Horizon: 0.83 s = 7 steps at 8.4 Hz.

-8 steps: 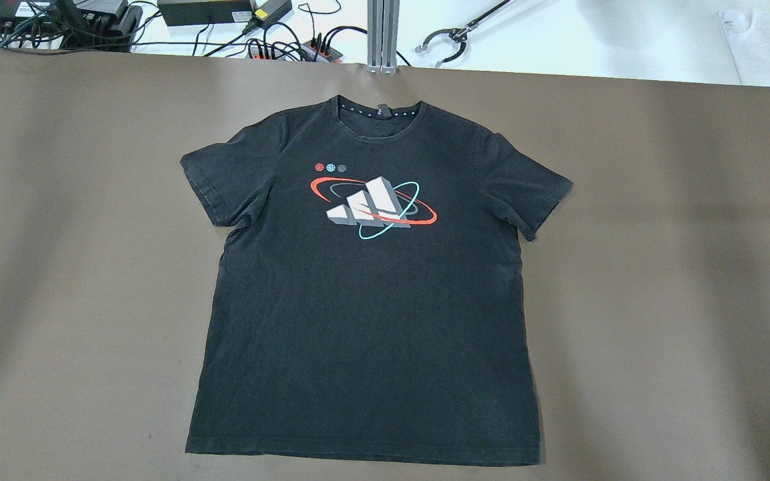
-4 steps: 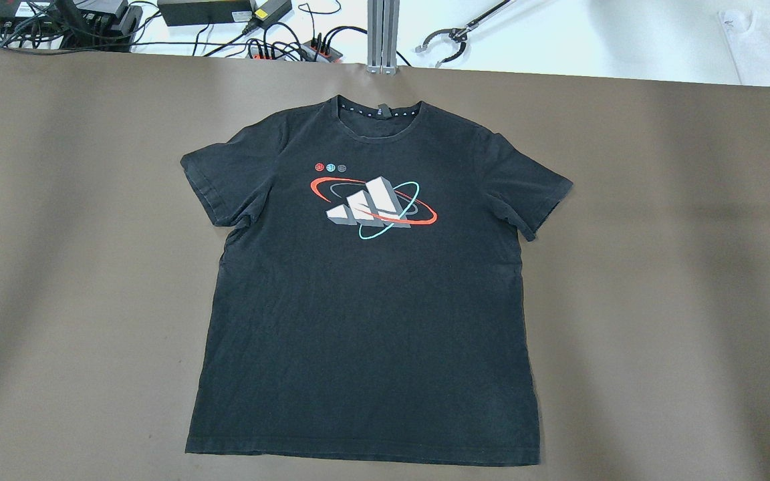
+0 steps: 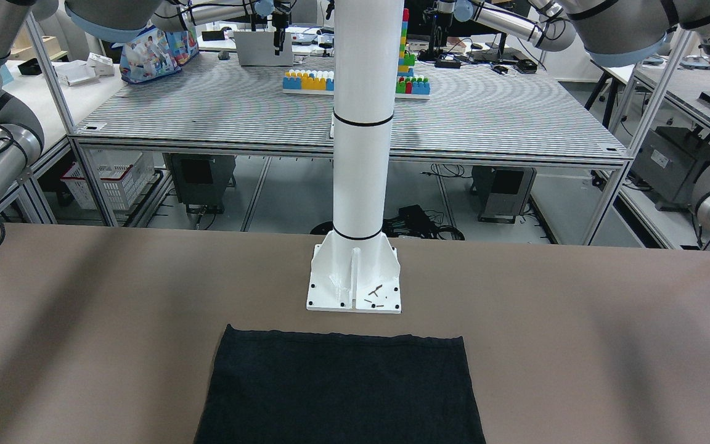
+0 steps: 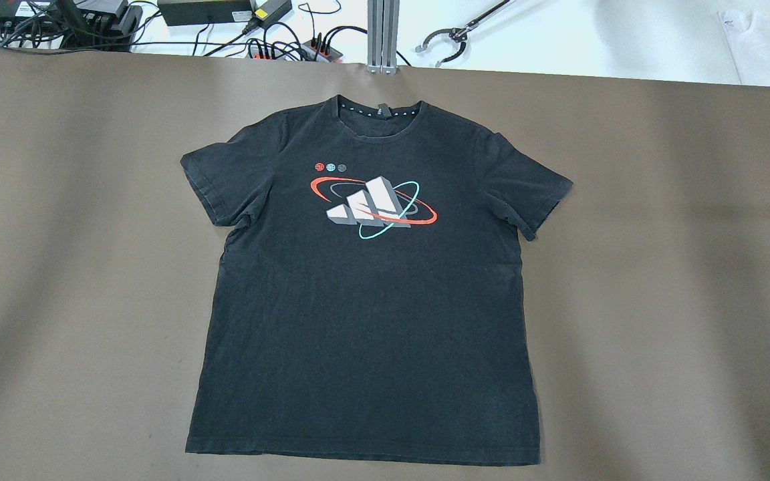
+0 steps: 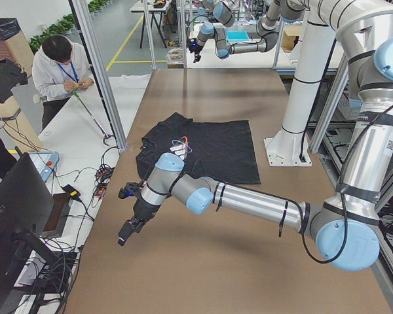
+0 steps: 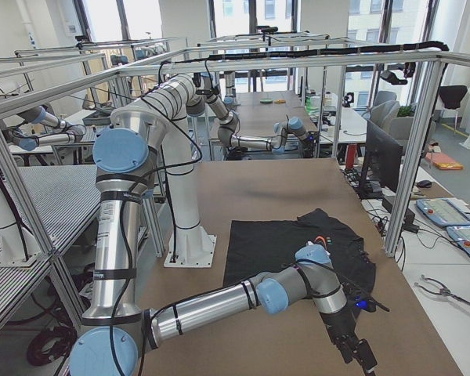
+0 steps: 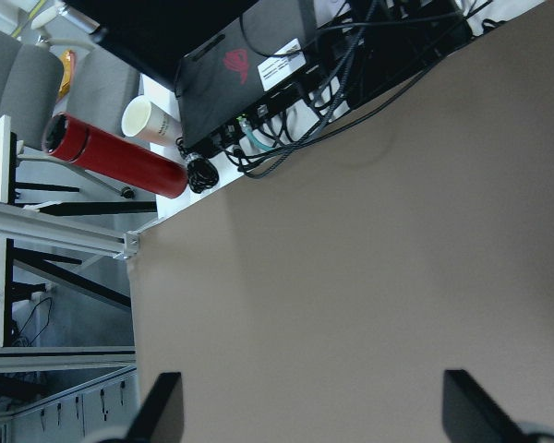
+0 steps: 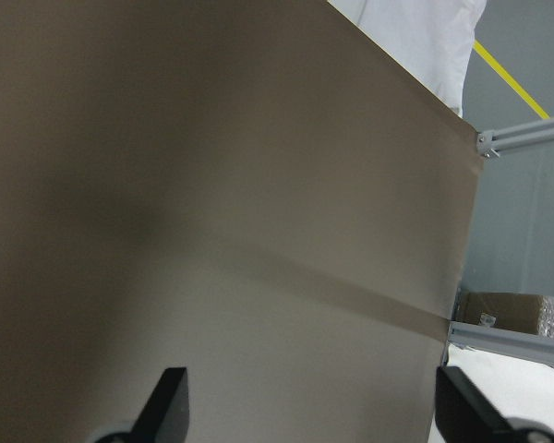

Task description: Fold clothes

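The clothes are one black T-shirt (image 4: 365, 321) with a red, teal and grey print on the chest. It lies flat and face up in the middle of the brown table, collar towards the far edge. The front-facing view shows only its plain lower part (image 3: 339, 388), in front of the white pillar. My left gripper (image 7: 314, 415) is open over bare table near the far left corner, well away from the shirt. My right gripper (image 8: 319, 411) is open over bare table near the far right edge. Neither arm shows in the overhead view.
A white pillar (image 3: 361, 154) on a base plate (image 3: 355, 290) stands just behind the shirt's hem. Cables and power boxes (image 4: 224, 13), a grabber tool (image 4: 452, 40) and a white garment (image 4: 769, 47) lie past the far edge. A person (image 5: 62, 69) stands beyond it.
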Tool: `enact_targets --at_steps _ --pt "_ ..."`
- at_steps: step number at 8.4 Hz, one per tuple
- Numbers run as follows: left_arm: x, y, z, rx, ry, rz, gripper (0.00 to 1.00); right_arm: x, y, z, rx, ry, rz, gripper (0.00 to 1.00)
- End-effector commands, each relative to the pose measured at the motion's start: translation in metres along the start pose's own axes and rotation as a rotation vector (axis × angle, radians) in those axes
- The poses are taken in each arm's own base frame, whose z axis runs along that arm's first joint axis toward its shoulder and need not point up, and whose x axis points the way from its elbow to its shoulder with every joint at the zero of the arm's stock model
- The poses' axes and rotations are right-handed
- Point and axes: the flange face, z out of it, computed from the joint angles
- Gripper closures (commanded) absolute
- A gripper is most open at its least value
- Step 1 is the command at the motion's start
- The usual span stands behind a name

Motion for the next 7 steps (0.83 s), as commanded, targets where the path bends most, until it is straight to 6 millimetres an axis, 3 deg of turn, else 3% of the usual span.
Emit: enact_targets --at_steps 1,2,3,4,5,7 --pt "0.045 -0.047 0.015 -0.009 0.165 0.011 0.0 -0.063 -0.071 0.037 0.05 -0.071 0.031 0.05" --pt "0.056 -0.061 0.016 -0.02 0.266 -0.024 0.0 -0.113 -0.105 0.052 0.063 -0.133 0.062 0.05" --pt "0.069 -0.07 0.018 -0.003 0.331 -0.034 0.0 -0.149 -0.128 0.051 0.071 -0.178 0.071 0.05" --pt "0.107 -0.071 0.028 0.004 0.393 -0.066 0.0 -0.175 -0.15 0.042 0.078 -0.225 0.111 0.05" --pt "0.148 -0.076 0.031 0.017 0.434 -0.105 0.0 -0.208 -0.159 0.035 0.078 -0.262 0.137 0.05" --pt "0.215 -0.098 0.027 -0.003 0.49 -0.149 0.0 -0.236 -0.166 0.027 0.083 -0.293 0.146 0.05"
